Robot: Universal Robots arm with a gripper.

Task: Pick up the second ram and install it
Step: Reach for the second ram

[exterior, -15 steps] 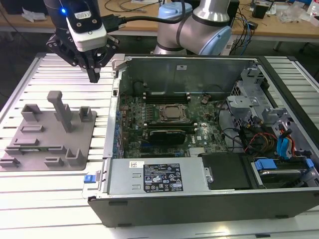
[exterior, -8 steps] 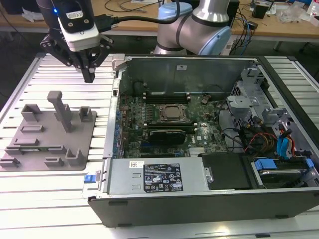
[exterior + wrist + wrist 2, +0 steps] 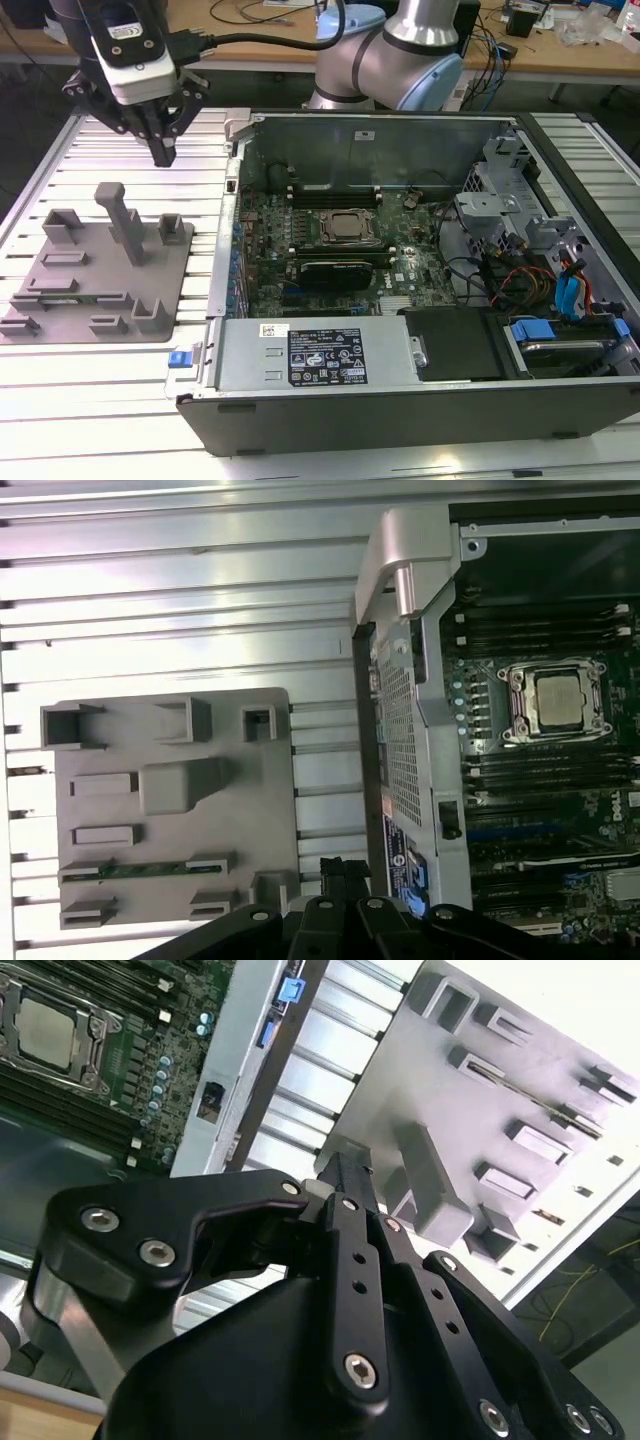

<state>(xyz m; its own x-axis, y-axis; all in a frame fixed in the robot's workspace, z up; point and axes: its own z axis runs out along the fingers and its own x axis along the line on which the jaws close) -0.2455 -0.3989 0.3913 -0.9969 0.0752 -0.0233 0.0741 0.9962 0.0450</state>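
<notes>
The second ram is a thin green stick lying in a slot between two holders near one edge of the grey fixture plate. It also shows as a slim line in the second wrist view and low on the fixture in the exterior view. My gripper hangs above the slatted table, behind the fixture and to the exterior view's left of the computer case. Its black fingers are shut with nothing between them. The fingertips hover between the fixture and the case wall, well apart from the ram.
The open computer case lies at the exterior view's right, with the motherboard, CPU socket and long black memory slots exposed. A tall grey post stands on the fixture. A blue clip lies by the case's front corner.
</notes>
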